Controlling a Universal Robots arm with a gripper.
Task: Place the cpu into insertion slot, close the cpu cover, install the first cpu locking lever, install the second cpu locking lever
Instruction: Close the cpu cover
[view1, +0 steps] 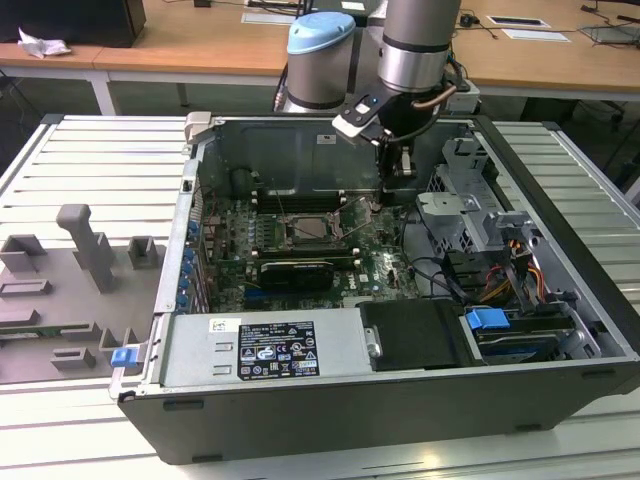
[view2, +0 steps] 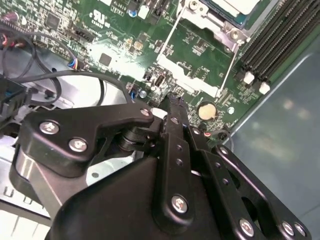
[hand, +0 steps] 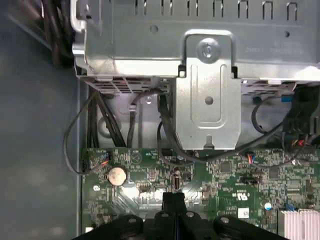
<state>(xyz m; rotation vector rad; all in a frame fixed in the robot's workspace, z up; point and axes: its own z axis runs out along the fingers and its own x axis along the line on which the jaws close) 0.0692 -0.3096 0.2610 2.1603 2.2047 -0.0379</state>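
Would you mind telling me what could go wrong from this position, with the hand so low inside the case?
1. The shut hand sits just over the motherboard, beside the coin battery; a small drift might scrape the small parts there.
2. The locking lever is a thin wire, so the hand's tips may slip off it.
3. Loose black cables hang close by and might snag the hand.
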